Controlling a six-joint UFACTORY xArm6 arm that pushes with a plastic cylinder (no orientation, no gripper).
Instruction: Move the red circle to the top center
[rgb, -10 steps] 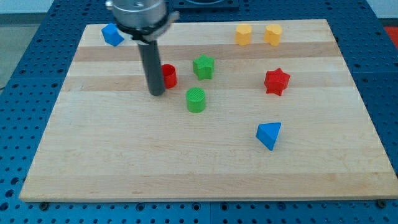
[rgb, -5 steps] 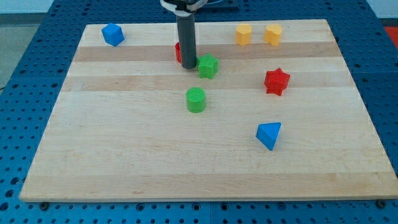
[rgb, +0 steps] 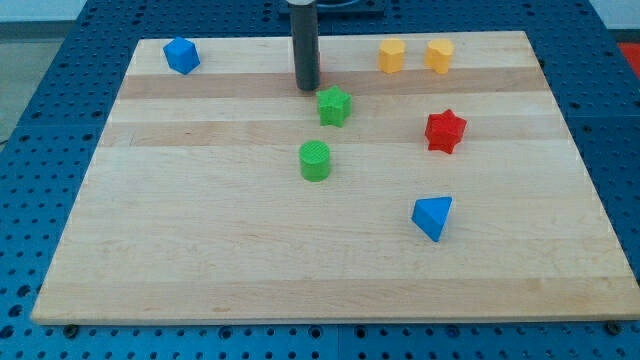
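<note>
where blue pegboard (rgb: 40, 120) surrounds wooden board (rgb: 200, 250).

Wood board (rgb: 200, 250) on blue holey table (rgb: 40, 100). On board: blue block (rgb: 181, 55), 2 yellow blocks (rgb: 391, 55) (rgb: 438, 55), green star (rgb: 334, 106), green round one (rgb: 315, 160), red star (rgb: 445, 131), blue triangle (rgb: 432, 217).

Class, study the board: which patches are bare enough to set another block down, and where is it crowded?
Bare: the view's bottom left, below the green cylinder and left of the blue triangle. Crowded: the top, around my tip, green star and two yellow blocks.
</note>
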